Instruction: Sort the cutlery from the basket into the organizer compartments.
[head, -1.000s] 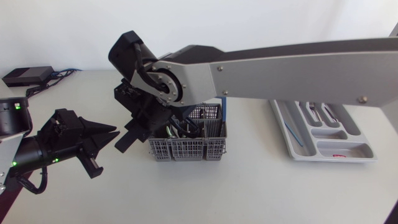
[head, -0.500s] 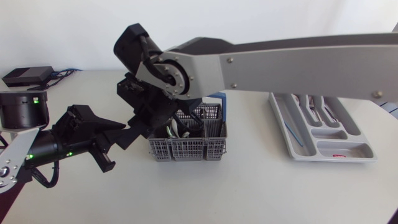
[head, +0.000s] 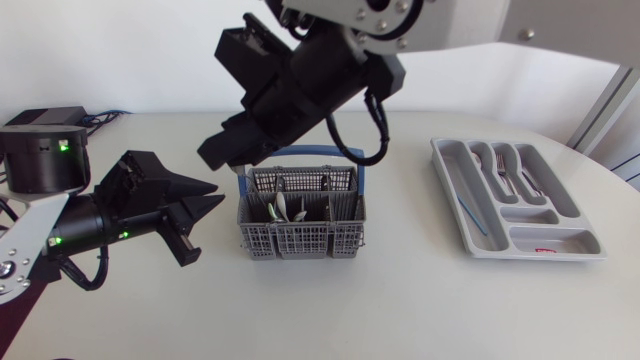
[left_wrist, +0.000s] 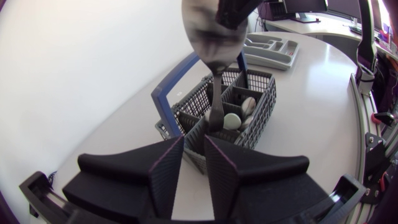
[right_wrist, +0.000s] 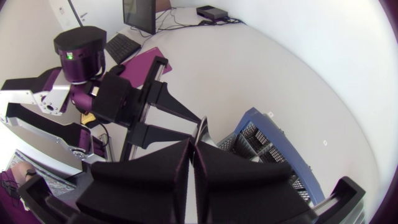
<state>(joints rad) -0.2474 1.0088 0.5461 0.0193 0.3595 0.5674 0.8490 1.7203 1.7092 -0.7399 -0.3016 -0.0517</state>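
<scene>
1. A grey plastic mesh basket (head: 300, 238) with a blue hoop handle stands near the middle of the white table (head: 350, 310). Pale metal spoons (head: 280, 208) stand upright in its compartments.
2. The right arm comes in high from the right side, and its matte black right gripper (right_wrist: 192, 146) hangs above the basket's left end. Its fingers are pressed almost together, pinching a slim grey metal piece of cutlery (left_wrist: 215, 106) that dangles straight down toward the basket. I cannot tell what kind it is, nor whether its lower end is clear of the rim.
3. The left gripper (left_wrist: 194, 148) sits low, just beside the basket's left side and pointing at it. Its fingers stand a narrow gap apart with nothing between them, and the basket's corner is just ahead of the tips.
4. The light grey plastic organizer tray (head: 570, 238) lies well apart from the basket, off to its right. A few metal utensils (head: 500, 165) lie in its long compartments.
5. A flat black box (head: 45, 121) with cables sits at the table's far left corner.
</scene>
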